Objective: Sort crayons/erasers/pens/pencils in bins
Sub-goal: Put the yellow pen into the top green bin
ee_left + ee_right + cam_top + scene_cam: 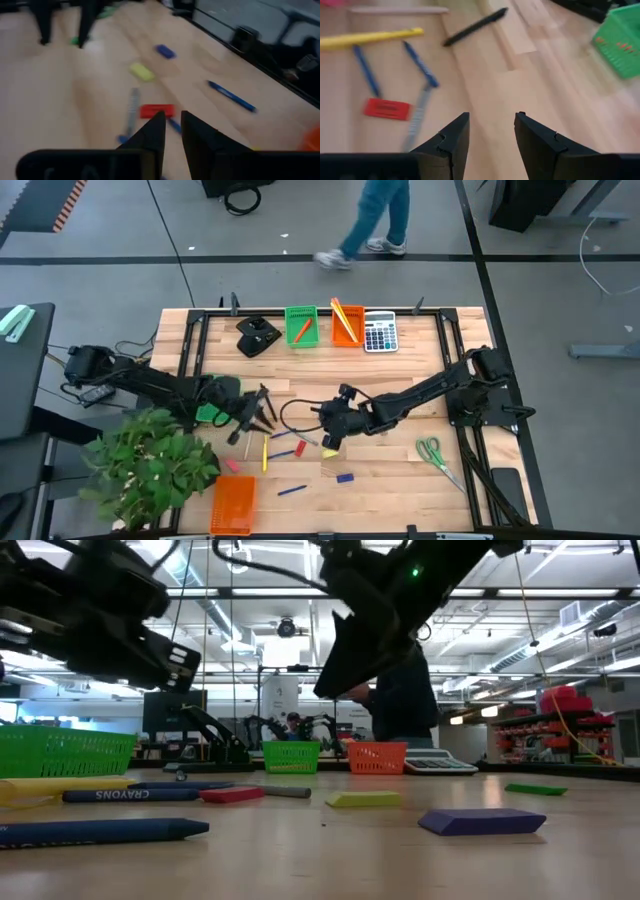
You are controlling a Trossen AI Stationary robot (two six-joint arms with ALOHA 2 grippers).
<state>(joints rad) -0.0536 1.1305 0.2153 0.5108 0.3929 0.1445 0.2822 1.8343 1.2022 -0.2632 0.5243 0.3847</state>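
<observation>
Standing by the surface [400,470], I see most of the sorting still undone: crayons, pens and erasers lie loose in the middle, between the two arms. The left gripper [172,131] hovers over that scatter with its fingers a narrow gap apart and nothing between them; just past its tips lie the red eraser [156,110], a grey stick I cannot name for sure, and farther off the yellow eraser [142,72], the blue eraser [164,51] and a blue pen [231,96]. The right gripper [491,131] hangs nearby over bare wood, fingers clearly apart and empty, with a black pen [475,26] and a yellow pencil [370,38] lying beyond it. A green bin [301,326] and an orange bin [347,324] stand at the far edge beside the calculator [380,333], each already holding a stick or two; another orange bin [234,505] sits at the near edge. To my eye the erasers are light, rubbery and grippy, best pinched across the short sides. The pens and crayons are stiff, smooth and apt to roll, so I would take them mid-barrel, fingers square across.
</observation>
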